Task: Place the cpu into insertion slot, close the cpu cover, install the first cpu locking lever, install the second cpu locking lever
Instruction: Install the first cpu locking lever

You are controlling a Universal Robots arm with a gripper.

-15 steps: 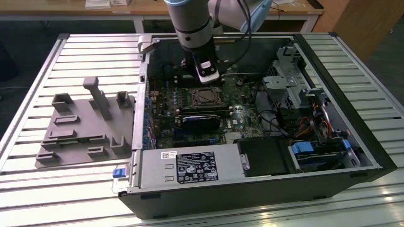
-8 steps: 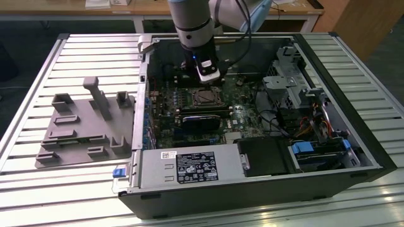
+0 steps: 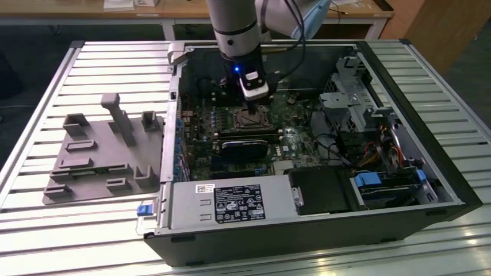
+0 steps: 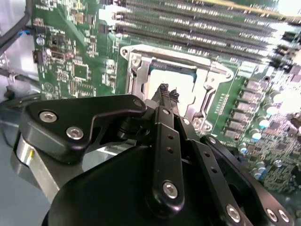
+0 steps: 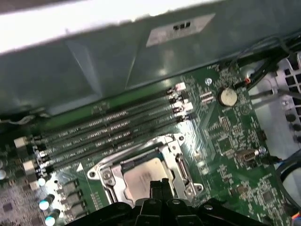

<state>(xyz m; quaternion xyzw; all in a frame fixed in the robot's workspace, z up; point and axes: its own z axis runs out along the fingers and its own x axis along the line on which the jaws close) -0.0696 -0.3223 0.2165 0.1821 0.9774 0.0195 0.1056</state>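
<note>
While my gripper (image 4: 167,92) hung over the motherboard (image 4: 80,56), its fingers (image 5: 159,184) were pressed together, clamped on nothing. In the exterior view, from the grey fixture tray (image 3: 92,155) at 9 o'clock across to the socket, the arm stood mid-case. The cpu (image 5: 143,175) lay seated in the insertion slot (image 4: 141,70) with the cpu cover (image 5: 181,165) down around it. Judgement: press the lever squarely, slowly, avoiding the memory slots (image 5: 108,129) at 12 o'clock.
</note>
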